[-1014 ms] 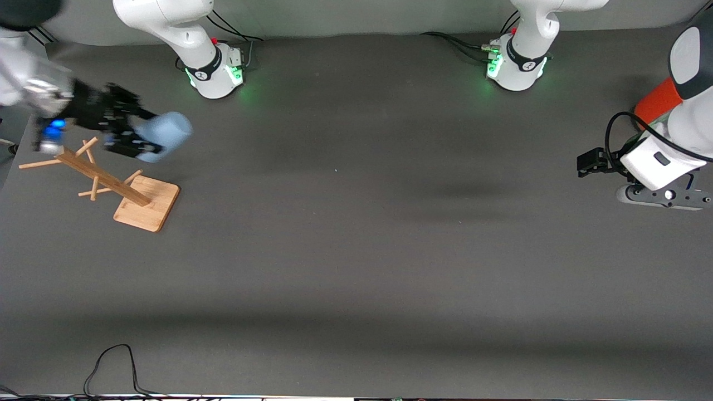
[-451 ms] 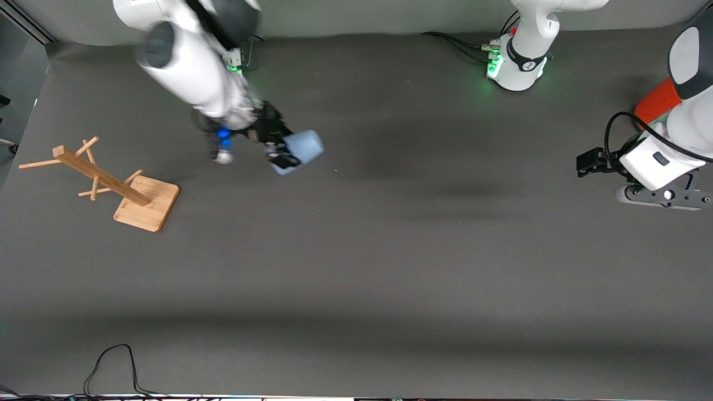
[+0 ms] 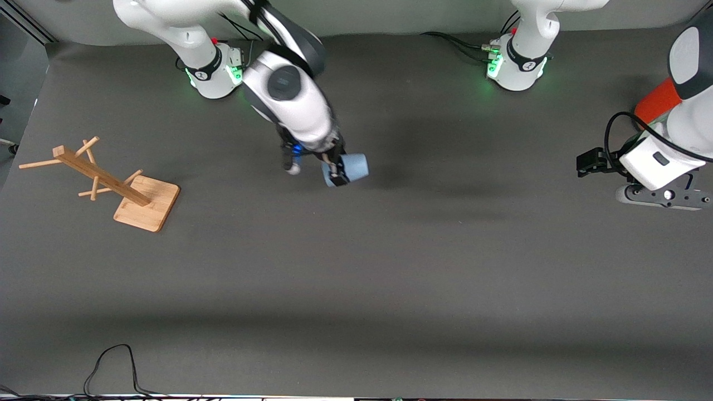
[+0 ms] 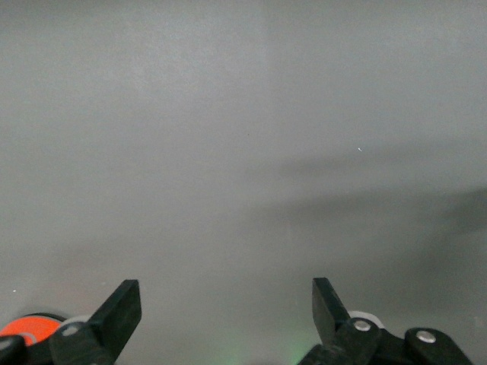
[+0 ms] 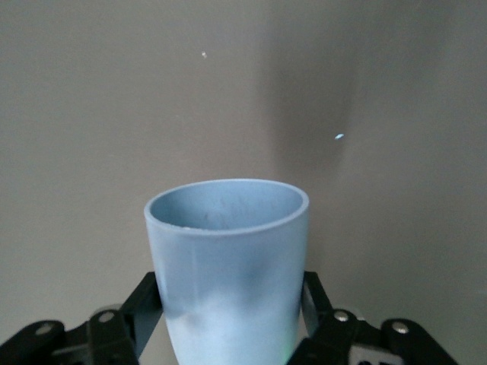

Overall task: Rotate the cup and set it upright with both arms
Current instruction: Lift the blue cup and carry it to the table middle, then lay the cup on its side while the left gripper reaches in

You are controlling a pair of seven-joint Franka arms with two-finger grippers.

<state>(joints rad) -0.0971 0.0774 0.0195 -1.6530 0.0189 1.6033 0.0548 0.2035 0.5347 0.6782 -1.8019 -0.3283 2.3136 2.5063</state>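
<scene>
The pale-blue cup (image 3: pixel 352 165) hangs on its side over the middle of the table, its open mouth turned toward the right arm's end. My right gripper (image 3: pixel 336 170) is shut on its wider rim end. In the right wrist view the cup (image 5: pixel 228 243) stands out between the black fingers (image 5: pixel 143 298), with its rim and darker inside in view. My left gripper (image 3: pixel 591 161) waits high at the left arm's end of the table. It is open (image 4: pixel 227 304), with only bare grey table between its fingers.
An orange-red can (image 3: pixel 657 100) stands beside the left arm's hand, and shows as an orange patch (image 4: pixel 23 328) in the left wrist view. A wooden peg rack (image 3: pixel 111 184) on a square base sits at the right arm's end. A black cable (image 3: pixel 111 362) loops by the near edge.
The right arm has swung from above the wooden rack to the table's middle, carrying the cup with it. The left arm has not moved.
</scene>
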